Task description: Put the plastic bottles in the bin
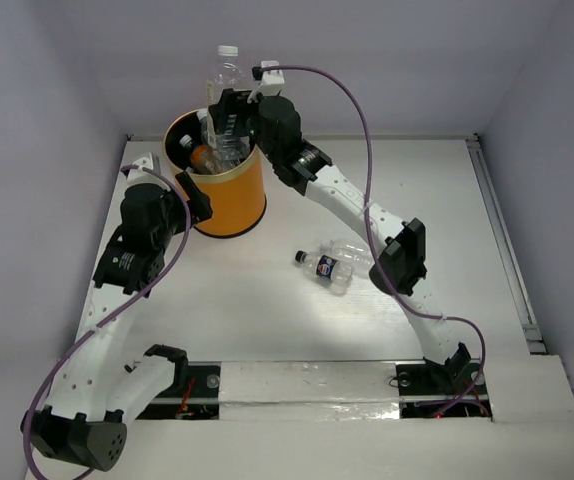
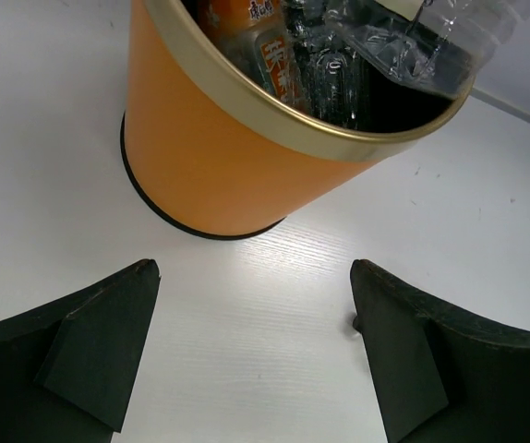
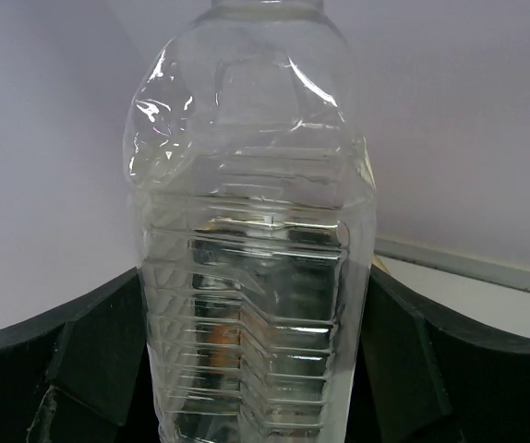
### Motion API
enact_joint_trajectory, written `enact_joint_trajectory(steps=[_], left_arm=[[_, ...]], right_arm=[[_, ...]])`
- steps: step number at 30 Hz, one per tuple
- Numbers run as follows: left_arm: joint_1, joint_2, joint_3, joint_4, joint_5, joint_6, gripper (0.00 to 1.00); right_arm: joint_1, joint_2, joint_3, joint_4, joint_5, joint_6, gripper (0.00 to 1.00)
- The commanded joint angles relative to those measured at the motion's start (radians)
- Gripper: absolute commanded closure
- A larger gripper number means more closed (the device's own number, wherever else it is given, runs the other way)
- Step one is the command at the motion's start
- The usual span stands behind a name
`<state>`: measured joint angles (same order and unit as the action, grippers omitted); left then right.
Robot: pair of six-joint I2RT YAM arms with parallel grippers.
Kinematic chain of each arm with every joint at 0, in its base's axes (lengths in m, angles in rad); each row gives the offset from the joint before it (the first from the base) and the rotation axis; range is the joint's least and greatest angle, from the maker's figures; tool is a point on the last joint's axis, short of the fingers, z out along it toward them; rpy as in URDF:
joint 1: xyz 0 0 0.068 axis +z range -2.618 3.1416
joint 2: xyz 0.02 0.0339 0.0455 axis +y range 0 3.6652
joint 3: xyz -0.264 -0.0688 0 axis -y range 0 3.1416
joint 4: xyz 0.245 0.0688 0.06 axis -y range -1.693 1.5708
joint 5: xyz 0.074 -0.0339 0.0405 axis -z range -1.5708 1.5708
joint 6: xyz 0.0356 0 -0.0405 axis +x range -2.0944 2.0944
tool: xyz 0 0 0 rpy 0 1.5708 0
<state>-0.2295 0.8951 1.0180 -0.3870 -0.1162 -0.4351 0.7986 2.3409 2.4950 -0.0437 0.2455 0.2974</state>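
Clear bottle [image 3: 251,277] is clamped upright in right gripper [image 3: 251,369] above bin [image 1: 232,200].

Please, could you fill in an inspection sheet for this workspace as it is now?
Surface: white table, no spills seen.
Job's things: bin upright, an orange bottle and clear ones inside; held bottle over its mouth, cap up; labelled bottle and clear bottle lying on the table.
Clutter: nothing seen.
Tools: left tool open, facing the bin; right tool shut on the held bottle.
Cables: purple cable along each arm, away from the bottles.
Surroundings: plain walls; rail at the table's right edge.
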Motion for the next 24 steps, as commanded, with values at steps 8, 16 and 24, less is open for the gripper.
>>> enact_joint_trajectory(steps=[8,16,24], left_arm=[[-0.004,0.031,0.168,0.014,-0.059,0.027,0.15],[-0.004,0.041,0.217,0.034,-0.019,0.006,0.11],[-0.004,0.057,0.226,0.077,0.030,-0.033,0.12]], right_arm=[[0.033,-0.035,-0.030,-0.030,0.023,-0.164,0.06],[0.065,-0.121,-0.223,-0.005,0.020,-0.202,0.06],[0.114,-0.100,-0.254,-0.045,0.041,-0.195,0.38]])
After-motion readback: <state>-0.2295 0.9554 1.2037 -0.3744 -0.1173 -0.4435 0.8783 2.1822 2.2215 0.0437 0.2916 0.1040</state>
